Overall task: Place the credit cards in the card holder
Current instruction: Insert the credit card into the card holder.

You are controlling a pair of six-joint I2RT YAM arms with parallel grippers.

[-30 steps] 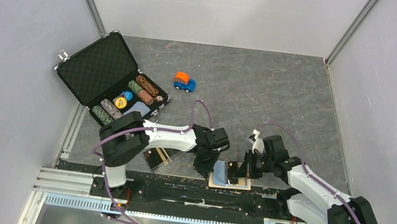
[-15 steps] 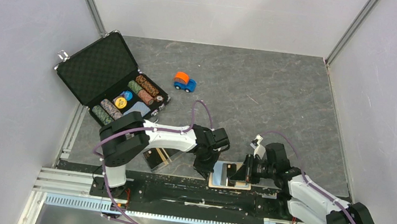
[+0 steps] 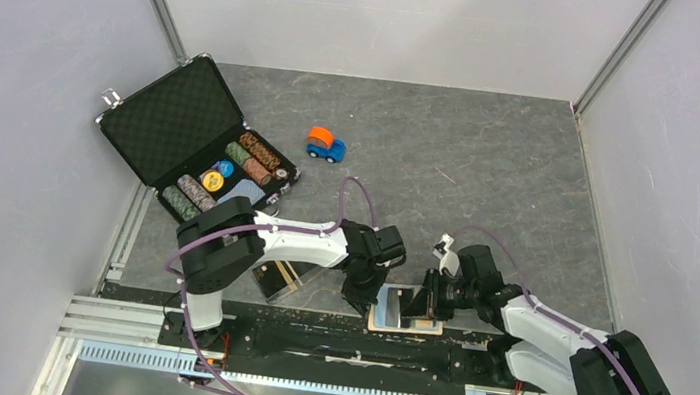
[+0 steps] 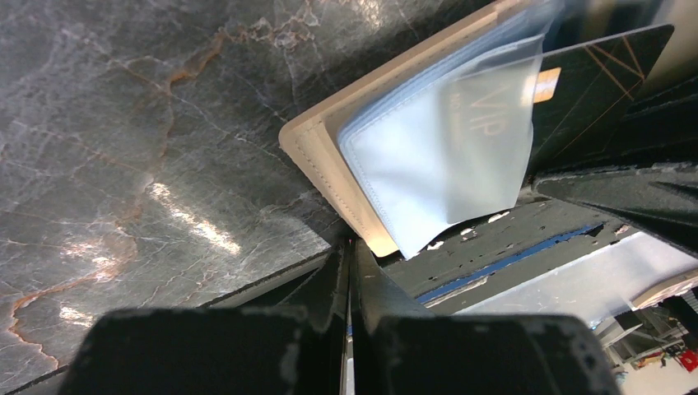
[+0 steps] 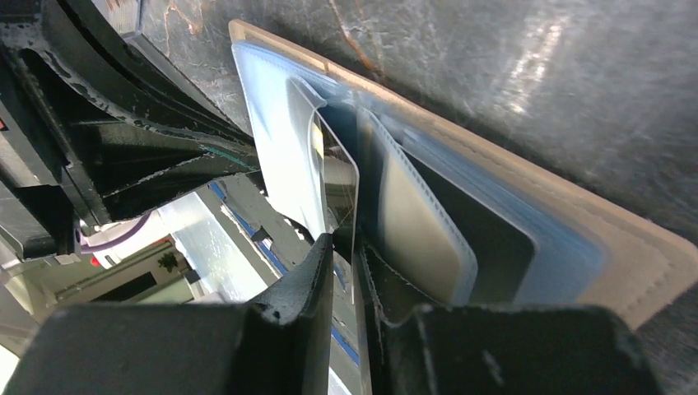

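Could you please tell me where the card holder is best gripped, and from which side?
Probably by the beige corner of the card holder that juts past the table's near edge, coming from the near side to pinch it top and bottom; it lies flat and open, so the rest of its cover hugs the surface.

Right gripper point(image 3: 426, 304) nearer the card holder point(image 3: 377, 320); jaws now slightly apart around credit card point(image 5: 337, 181)

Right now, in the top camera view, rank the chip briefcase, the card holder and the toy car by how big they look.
1. chip briefcase, clearly largest
2. card holder, partly covered
3. toy car, smallest
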